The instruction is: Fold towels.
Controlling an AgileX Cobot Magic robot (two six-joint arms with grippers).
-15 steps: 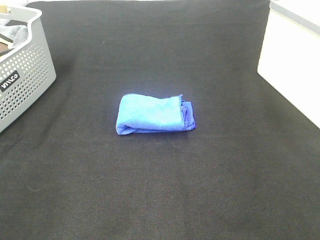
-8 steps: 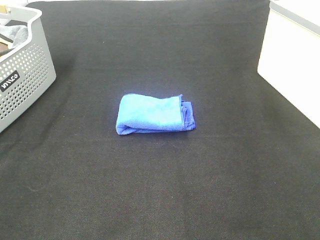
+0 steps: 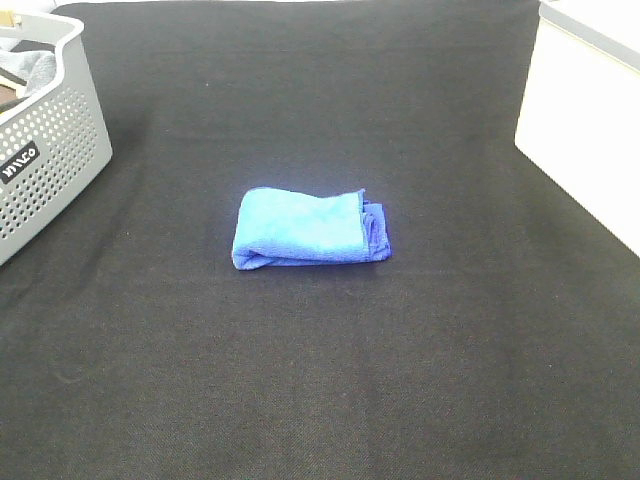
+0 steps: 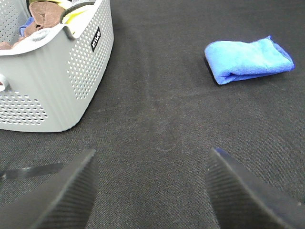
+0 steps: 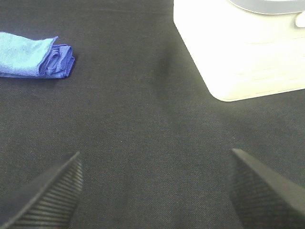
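A bright blue towel point(image 3: 308, 228) lies folded into a small thick rectangle in the middle of the black cloth-covered table point(image 3: 320, 380). It also shows in the left wrist view point(image 4: 248, 58) and in the right wrist view point(image 5: 35, 56). Neither arm shows in the exterior high view. My left gripper point(image 4: 152, 191) is open and empty, high over bare cloth, well away from the towel. My right gripper point(image 5: 155, 191) is open and empty, also over bare cloth and far from the towel.
A grey perforated basket point(image 3: 50, 150) stands at the table's far left, holding brown, grey and yellow cloth items point(image 4: 45, 14). A white box point(image 3: 585, 120) stands at the far right; it also shows in the right wrist view point(image 5: 243, 52).
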